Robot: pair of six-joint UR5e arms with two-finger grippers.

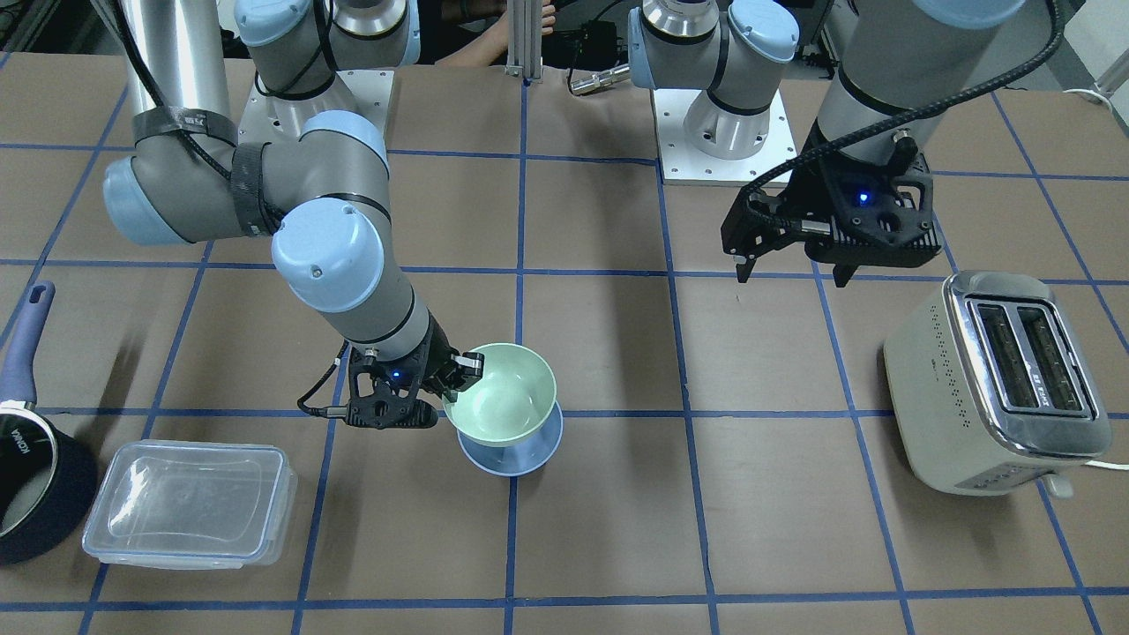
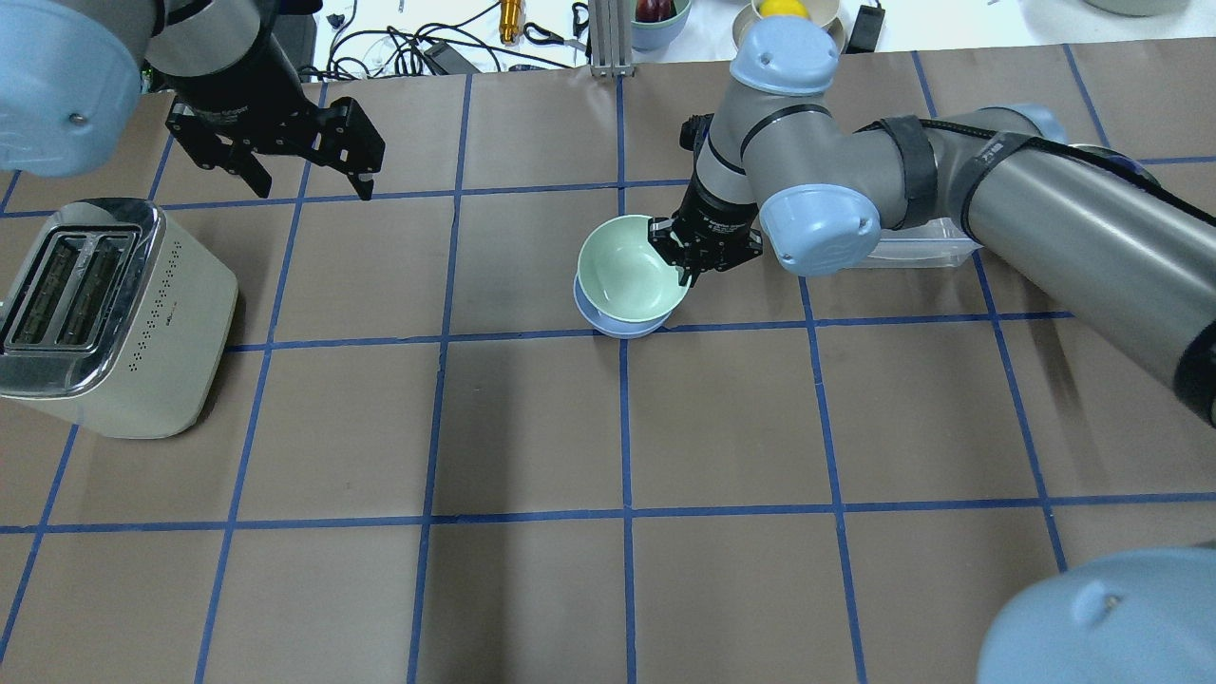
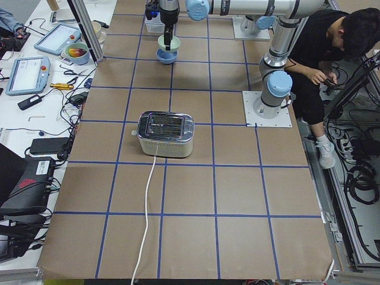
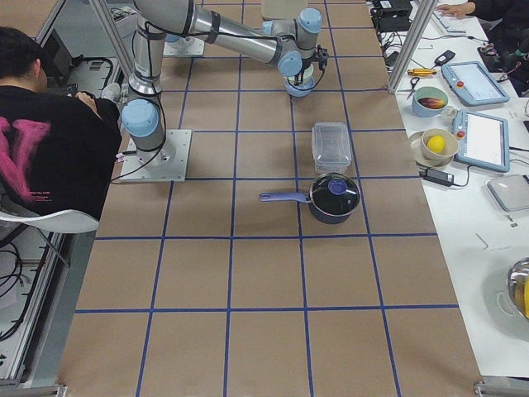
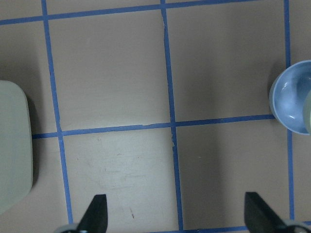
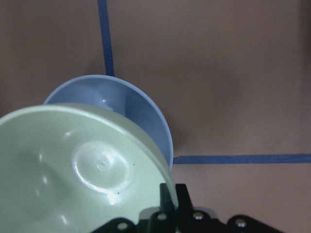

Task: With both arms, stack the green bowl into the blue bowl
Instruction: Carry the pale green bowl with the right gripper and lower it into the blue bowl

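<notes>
Tape (image 2: 622,427) grids the brown table (image 2: 532,427); right fingers (image 1: 471,362) pinch the green bowl (image 2: 627,271), left fingers (image 5: 96,216) gape.

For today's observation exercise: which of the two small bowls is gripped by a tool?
The green bowl: the right tool pinches its rim, holding it over the blue bowl, which no tool grips.
</notes>
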